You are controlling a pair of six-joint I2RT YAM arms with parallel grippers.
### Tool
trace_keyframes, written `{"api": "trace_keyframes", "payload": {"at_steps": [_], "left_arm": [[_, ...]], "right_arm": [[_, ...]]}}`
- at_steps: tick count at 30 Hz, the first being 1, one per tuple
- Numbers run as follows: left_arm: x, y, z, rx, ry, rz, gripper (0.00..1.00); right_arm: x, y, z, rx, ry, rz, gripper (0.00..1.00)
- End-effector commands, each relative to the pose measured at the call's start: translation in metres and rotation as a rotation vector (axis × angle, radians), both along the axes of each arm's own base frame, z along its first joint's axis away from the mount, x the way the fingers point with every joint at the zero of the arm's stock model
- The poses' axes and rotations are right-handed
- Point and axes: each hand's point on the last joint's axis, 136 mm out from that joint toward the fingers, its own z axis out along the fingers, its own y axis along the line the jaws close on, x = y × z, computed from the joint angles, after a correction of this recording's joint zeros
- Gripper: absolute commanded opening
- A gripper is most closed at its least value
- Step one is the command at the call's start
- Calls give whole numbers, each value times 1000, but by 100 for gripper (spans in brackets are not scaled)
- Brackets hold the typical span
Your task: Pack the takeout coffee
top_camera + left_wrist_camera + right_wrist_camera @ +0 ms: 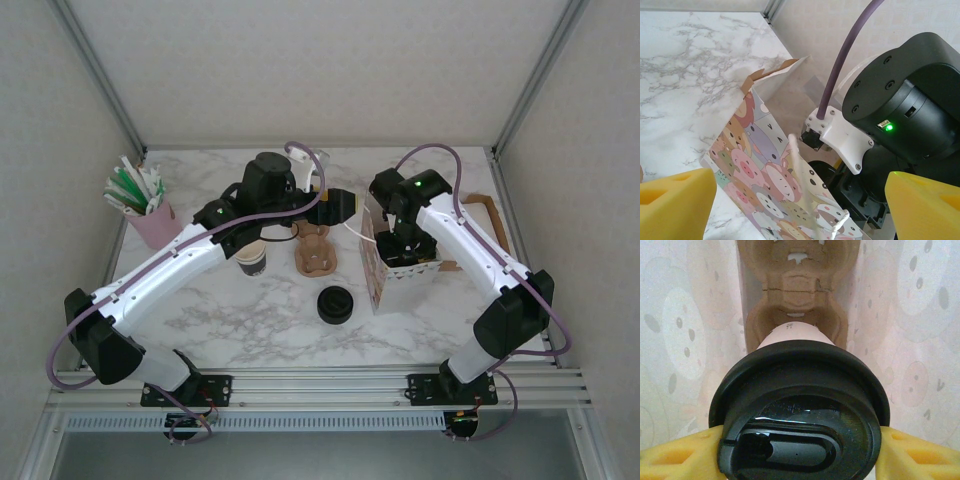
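Surface: marble tabletop point(250, 325), pale panels on three sides.
Task item: takeout coffee point(800, 405), lid on, inside the paper bag point(378, 272), directly over the bag carrier point(797, 295) on the bag floor.
Right pincer point(800, 455): closed on the takeout coffee, with its pads at 3 and 9 o'clock of the lid.
Left pincer point(800, 205): jaws wide, nothing held, at the bag mouth.
Done: the cup is within the bag walls.
Remaining (judgement): seat the cup, release it, withdraw. Whether it is seated in the carrier pocket cannot be told.
Count, lidded cups: one.
Count, lidless cup point(251, 260): one, at 9 o'clock of the tabletop carrier point(315, 250).
Count, loose lid point(335, 305): one, at 6 o'clock of that carrier.
Count, carriers: two.
Count, bags: one.
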Motion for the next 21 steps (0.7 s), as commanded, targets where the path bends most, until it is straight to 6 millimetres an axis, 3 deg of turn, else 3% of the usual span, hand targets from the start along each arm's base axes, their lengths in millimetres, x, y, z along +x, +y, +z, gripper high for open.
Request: {"api": "trace_keyframes", "payload": {"at_steps": [1, 21], "left_arm": [[0, 0, 8, -8, -29, 4, 87], [-1, 0, 9, -12, -31, 2, 87]], "right_arm": [[-5, -8, -2, -29, 29, -19, 67], [-6, -8, -3, -30, 33, -21, 67]]}}
